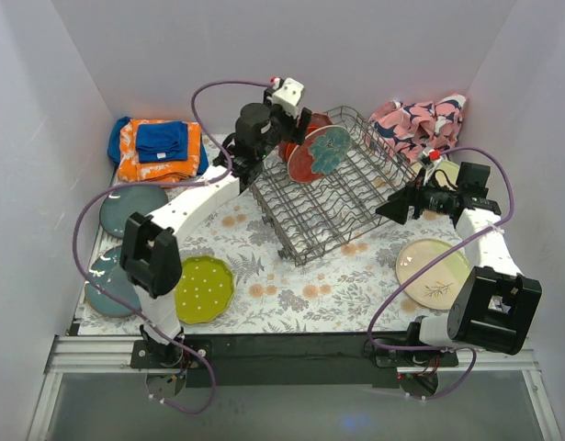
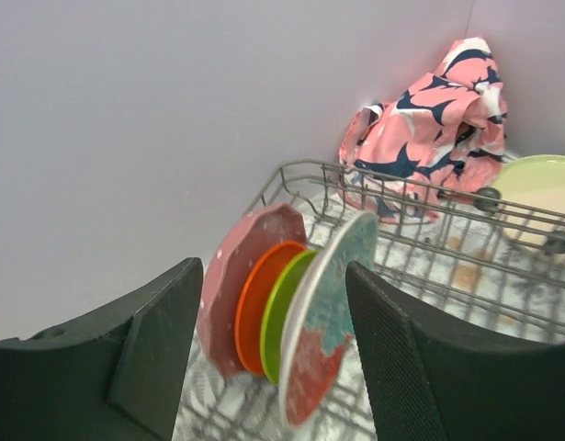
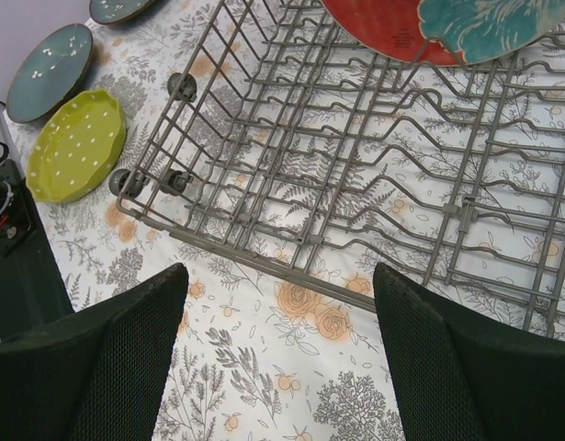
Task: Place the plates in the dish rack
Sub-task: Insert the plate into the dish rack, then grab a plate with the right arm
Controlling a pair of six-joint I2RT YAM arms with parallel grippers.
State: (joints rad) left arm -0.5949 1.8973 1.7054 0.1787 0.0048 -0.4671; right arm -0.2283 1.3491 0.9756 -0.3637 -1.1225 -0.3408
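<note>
The grey wire dish rack (image 1: 346, 197) sits slantwise at the table's middle back. Several plates stand upright at its far left end: pink dotted (image 2: 236, 285), orange (image 2: 256, 299), lime (image 2: 280, 312) and red-teal floral (image 2: 333, 312). My left gripper (image 2: 273, 354) hovers over them, open, its fingers either side of the row and touching none. My right gripper (image 3: 277, 358) is open and empty over the tablecloth beside the rack's near right edge (image 3: 264, 262). Flat on the table lie a yellow-green dotted plate (image 1: 203, 288), a slate-blue one (image 1: 133, 209), a teal one (image 1: 107, 280) and a cream twig-marked one (image 1: 434, 271).
Folded orange-blue cloths (image 1: 158, 147) lie at the back left. A pink-navy cloth (image 1: 420, 124) is heaped at the back right, with a pale green plate (image 2: 539, 193) beside it. White walls close in the back and both sides.
</note>
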